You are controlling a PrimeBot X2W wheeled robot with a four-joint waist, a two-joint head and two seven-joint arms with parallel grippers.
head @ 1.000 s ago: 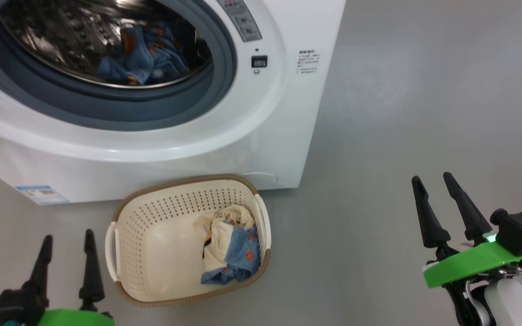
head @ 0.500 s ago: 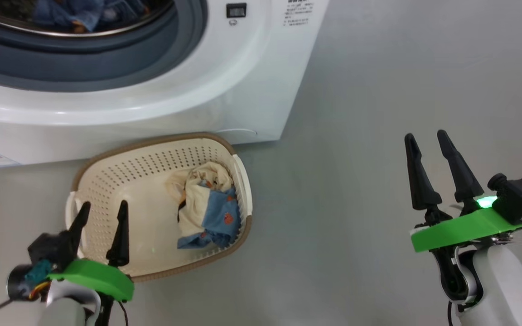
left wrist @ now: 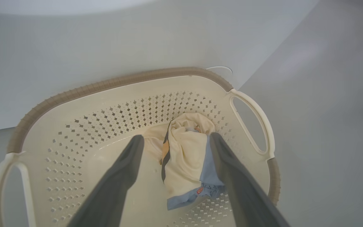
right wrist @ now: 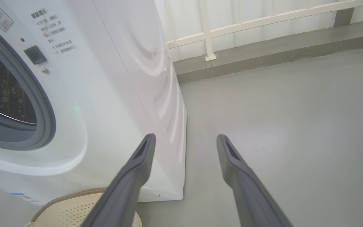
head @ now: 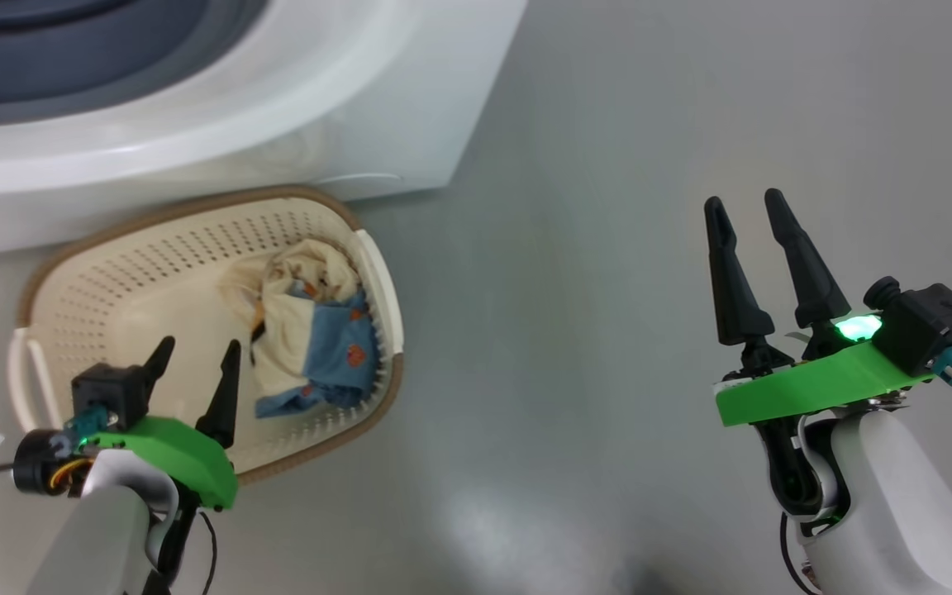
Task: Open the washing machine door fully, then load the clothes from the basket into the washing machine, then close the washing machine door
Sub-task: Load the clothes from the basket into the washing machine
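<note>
A small cream plastic basket point(head: 154, 216) with perforated walls and a brown woven-look rim stands on the grey floor point(head: 592, 248), close against the foot of the big white front-loading washing machine point(head: 294, 99); whether the two touch I cannot tell; the clothes point(head: 311, 339), a crumpled bundle of cream-yellow and light-blue fabric with small orange figures, lie inside the basket towards its right end; the left hand point(head: 199, 351) hangs over the basket's near side, its two dark fingers spread wide and holding nothing; in the left wrist view the bundle lies between the fingers and below them, the right finger overlapping the blue cloth; the right hand point(head: 744, 200) is well apart, over bare floor to the right, fingers likewise wide and empty; its wrist view looks along the machine's white side, where the grey-blue rubber seal point(right wrist: 47, 126) rings the steel drum point(right wrist: 2, 91); a white railing point(right wrist: 206, 34) runs behind
</note>
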